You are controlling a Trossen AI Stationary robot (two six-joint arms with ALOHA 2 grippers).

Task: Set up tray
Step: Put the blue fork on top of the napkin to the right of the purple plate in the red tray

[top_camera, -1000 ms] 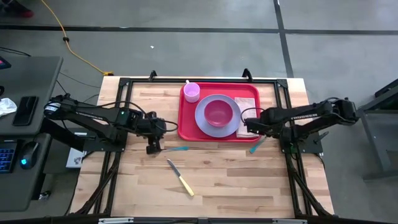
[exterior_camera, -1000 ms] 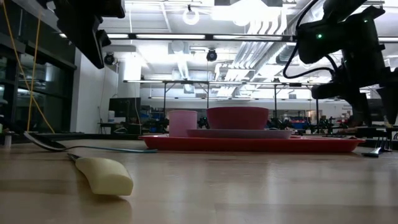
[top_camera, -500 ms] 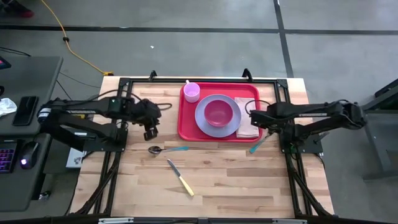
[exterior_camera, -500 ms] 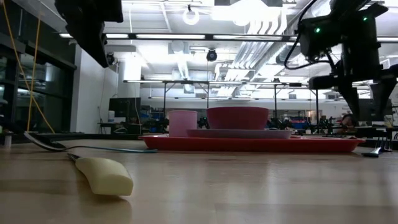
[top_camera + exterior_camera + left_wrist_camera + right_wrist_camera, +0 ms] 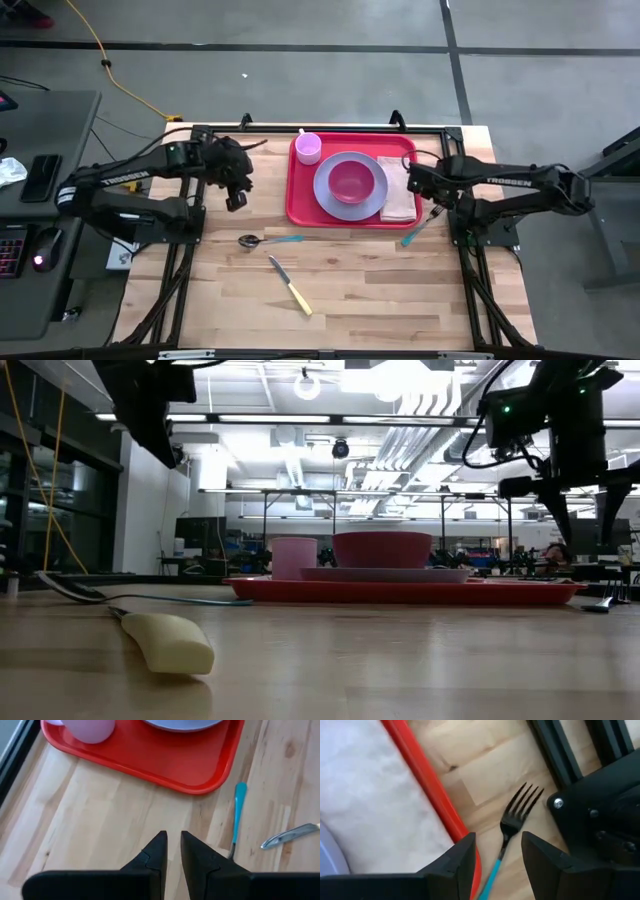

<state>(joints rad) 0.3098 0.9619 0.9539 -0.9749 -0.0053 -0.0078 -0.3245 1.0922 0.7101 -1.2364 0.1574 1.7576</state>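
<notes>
Red tray [image 5: 300, 190] flat on the wooden counter [image 5: 350, 290], upper middle of the high view, close to the far edge. On it: lavender plate [image 5: 335, 195] at centre carrying a pink bowl [image 5: 351, 182], small pink cup [image 5: 308, 148] in the upper-left corner, pale napkin [image 5: 398, 195] along the right side. Just off the tray's right rim, on bare wood, a teal-handled fork [image 5: 418, 228], lying slanted. Below the tray's lower-left corner, a spoon [image 5: 262, 240] with teal handle; farther down toward the middle of the frame, a knife [image 5: 290, 288] with a cream handle, also slanted. Left pincer [image 5: 236, 200] raised above the counter, left of the tray and apart from it, fingers [image 5: 197, 857] nearly together with only a narrow slit between, holding nothing. Right pincer [image 5: 412, 183] up over the tray's right edge, above the napkin, fingers [image 5: 542, 855] partly open, empty; fork tines visible between them in the right wrist view. In the low view, both arms hanging high, clear of the tray and dishes.
</notes>
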